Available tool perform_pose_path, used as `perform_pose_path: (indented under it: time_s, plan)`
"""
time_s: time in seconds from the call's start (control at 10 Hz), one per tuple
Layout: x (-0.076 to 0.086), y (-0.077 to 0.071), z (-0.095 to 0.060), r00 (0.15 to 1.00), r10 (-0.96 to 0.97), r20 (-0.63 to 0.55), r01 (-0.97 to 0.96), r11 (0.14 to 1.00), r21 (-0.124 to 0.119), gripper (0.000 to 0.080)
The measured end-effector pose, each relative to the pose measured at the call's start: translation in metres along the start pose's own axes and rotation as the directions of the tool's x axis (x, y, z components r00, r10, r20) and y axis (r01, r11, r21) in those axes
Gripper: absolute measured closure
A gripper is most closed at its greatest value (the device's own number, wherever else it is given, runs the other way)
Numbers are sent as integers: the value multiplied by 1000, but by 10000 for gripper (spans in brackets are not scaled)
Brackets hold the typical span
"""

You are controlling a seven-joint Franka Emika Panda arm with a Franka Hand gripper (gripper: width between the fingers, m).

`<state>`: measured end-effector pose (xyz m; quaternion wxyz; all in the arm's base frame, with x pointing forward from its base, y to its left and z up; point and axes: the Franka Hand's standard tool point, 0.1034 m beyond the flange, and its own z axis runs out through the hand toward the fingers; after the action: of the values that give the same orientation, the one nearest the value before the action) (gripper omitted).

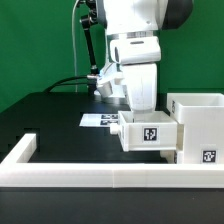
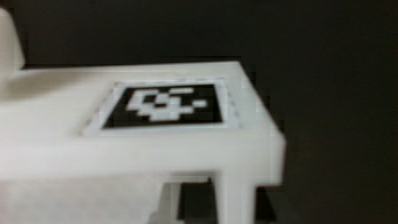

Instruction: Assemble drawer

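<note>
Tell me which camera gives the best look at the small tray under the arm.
The exterior view. It shows the small tray whole, with a tag on its front, beside the housing and beneath the gripper, whose fingertips are hidden. The wrist view shows only a blurred close-up of a tagged white part, probably the tray.

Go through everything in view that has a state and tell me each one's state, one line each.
White plastic cube-shaped housing: upright, open at the top.
Smaller white box tray with a square tag: against the housing's side, under the arm.
Gripper: fingers hidden, cannot tell open or shut.
Thin flat white marker board: lying flat on the black table.
</note>
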<state>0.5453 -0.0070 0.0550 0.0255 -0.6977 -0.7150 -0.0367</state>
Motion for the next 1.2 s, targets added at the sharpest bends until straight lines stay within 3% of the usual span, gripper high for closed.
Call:
perform_pose_path:
  time_s: [1.2]
  plan:
    - [39,3,-1,999,44,-17,-44,999,-6,761]
